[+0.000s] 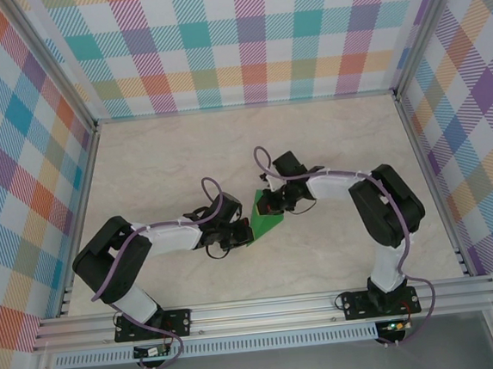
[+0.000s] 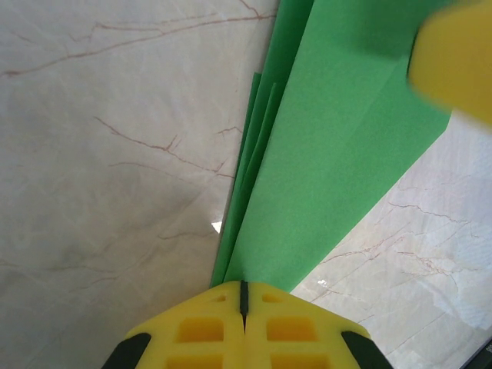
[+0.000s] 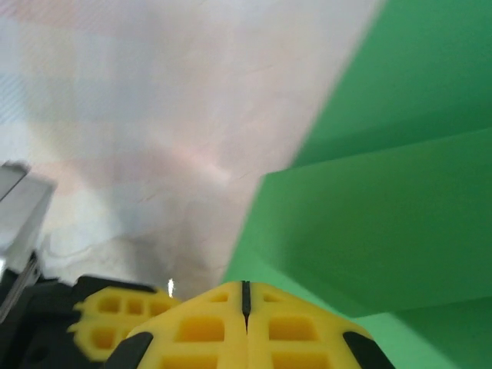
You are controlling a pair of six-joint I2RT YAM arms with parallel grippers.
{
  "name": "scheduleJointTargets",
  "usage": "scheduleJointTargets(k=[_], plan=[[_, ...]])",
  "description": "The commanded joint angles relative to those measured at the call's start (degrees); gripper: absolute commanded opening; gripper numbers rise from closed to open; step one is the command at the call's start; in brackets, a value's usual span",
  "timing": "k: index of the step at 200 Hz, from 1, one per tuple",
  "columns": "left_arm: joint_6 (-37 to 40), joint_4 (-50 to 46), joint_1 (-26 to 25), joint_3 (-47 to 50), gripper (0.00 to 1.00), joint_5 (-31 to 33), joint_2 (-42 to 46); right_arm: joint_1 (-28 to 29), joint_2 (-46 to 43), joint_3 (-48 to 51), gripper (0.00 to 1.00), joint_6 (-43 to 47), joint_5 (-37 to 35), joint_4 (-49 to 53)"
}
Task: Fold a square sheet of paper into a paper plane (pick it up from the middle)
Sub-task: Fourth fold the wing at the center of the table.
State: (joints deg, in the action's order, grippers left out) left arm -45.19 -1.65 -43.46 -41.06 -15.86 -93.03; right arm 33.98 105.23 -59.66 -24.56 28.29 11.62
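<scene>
I counted one folded sheet of thin bright green paper [image 1: 267, 223] on one pale marble-patterned table [image 1: 166, 157]. There were two white-and-black robot arms, the left arm [image 1: 169, 236] and the right arm [image 1: 341, 180]. There were two yellow-fingered grippers, the left gripper [image 2: 244, 296] and the right gripper [image 3: 246, 296]. Three plaid-patterned walls [image 1: 242, 38] stood left, far and right.

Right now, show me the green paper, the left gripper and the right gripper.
green paper [image 2: 338, 154], left wrist view, on its broad flat face.
left gripper [image 2: 244, 290], left wrist view, where its shut yellow fingertips meet.
right gripper [image 3: 246, 290], right wrist view, where its shut yellow fingertips meet.
</scene>
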Motion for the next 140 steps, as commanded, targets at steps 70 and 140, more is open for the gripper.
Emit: scheduleJointTargets(k=[70,140], plan=[[-0.1,-10.7,-0.4,1.9,0.0,1.9,-1.6,5.3,5.3,-0.2,0.0,1.7,-2.3,2.9],[-0.6,-11.7,-0.4,4.0,0.0,1.4,-1.7,-3.7,7.4,-1.4,0.0,-0.2,-2.1,-1.5]])
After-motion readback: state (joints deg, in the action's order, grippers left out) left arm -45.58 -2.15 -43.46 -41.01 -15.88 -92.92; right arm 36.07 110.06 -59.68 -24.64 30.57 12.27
